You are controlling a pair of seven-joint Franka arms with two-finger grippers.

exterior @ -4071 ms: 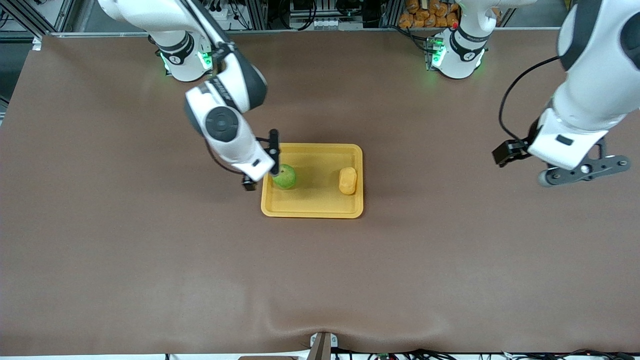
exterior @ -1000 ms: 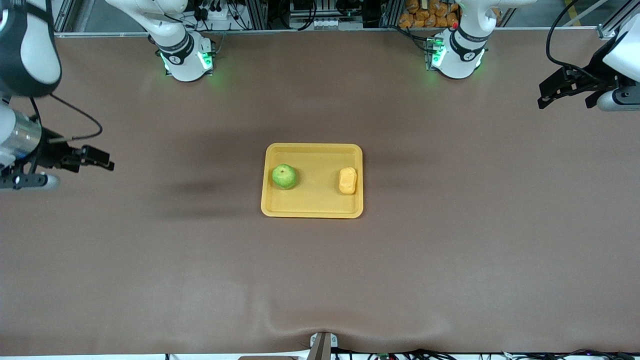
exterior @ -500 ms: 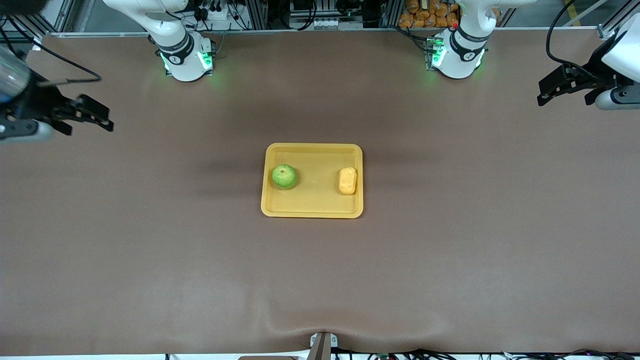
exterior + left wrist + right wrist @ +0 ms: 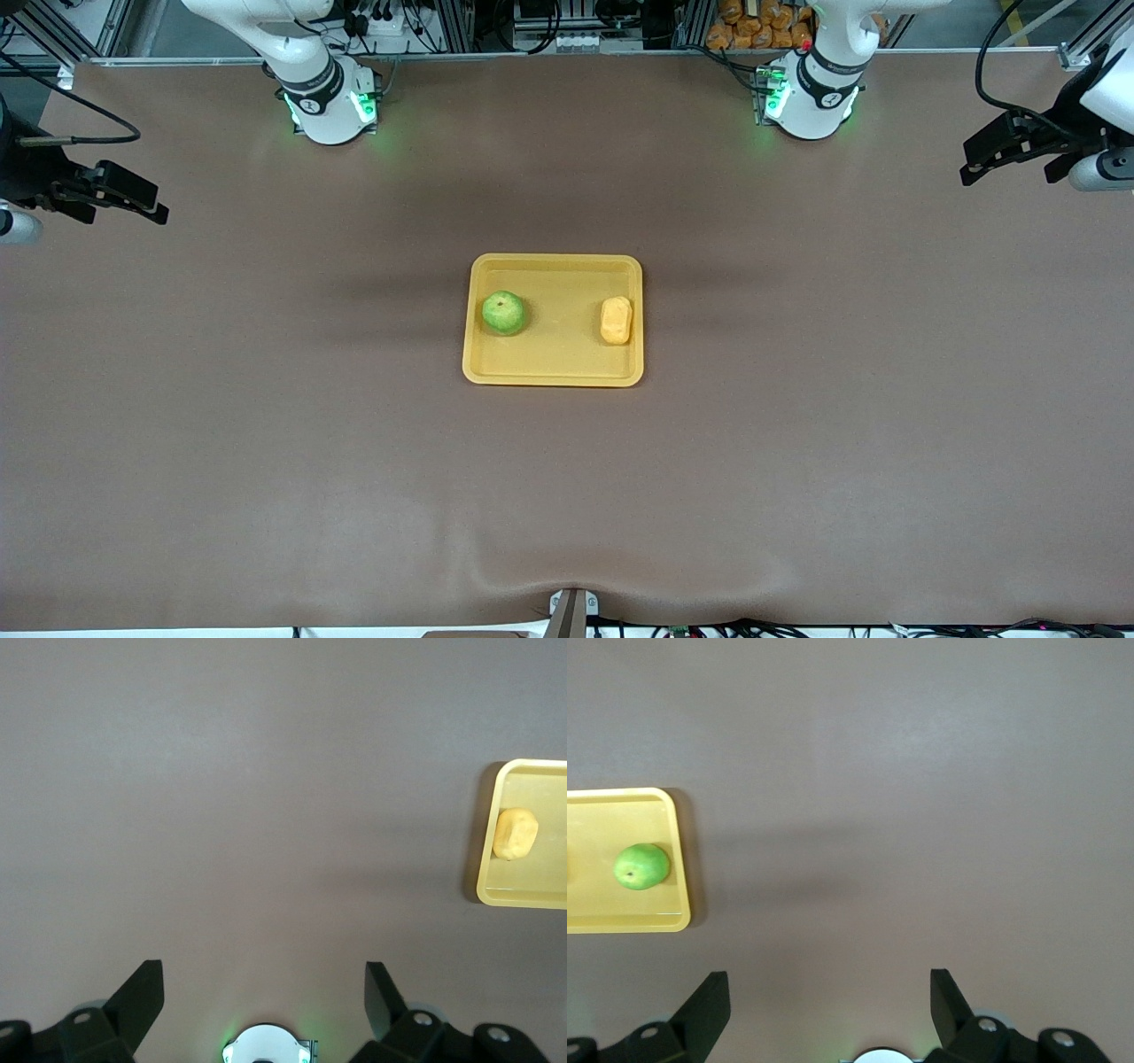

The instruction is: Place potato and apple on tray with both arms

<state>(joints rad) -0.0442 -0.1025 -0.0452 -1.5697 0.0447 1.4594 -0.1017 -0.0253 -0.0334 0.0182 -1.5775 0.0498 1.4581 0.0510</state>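
You've got the tray [image 4: 553, 377] sitting mid-table, roughly centred between the two arm bases. Both items are in it. The apple [image 4: 503, 313] sits at the end of the tray toward the right arm's end of the table, stem dimple up, close to the rim there. The potato [image 4: 616, 320] lies at the end toward the left arm's end, long axis running toward the front camera, also close to the rim. The two are well apart, with bare tray floor between them.

Your right gripper [image 4: 133, 197] is up in the air over the bare table at the right arm's end, well apart from the tray. Its wrist view shows both fingers [image 4: 709, 1003] spread wide with nothing between them, only brown table surface. That view also catches the tray end [image 4: 678, 859] with the apple [image 4: 641, 866] in it.

Your left gripper [image 4: 1010, 146] is up over the table at the left arm's end, also well clear of the tray. Its fingers [image 4: 379, 992] are likewise spread wide and hold nothing. In its wrist view you see the tray corner [image 4: 485, 859] with the potato [image 4: 516, 834] inside.

Both arm bases glow green: right arm base [image 4: 328, 111], left arm base [image 4: 811, 102].
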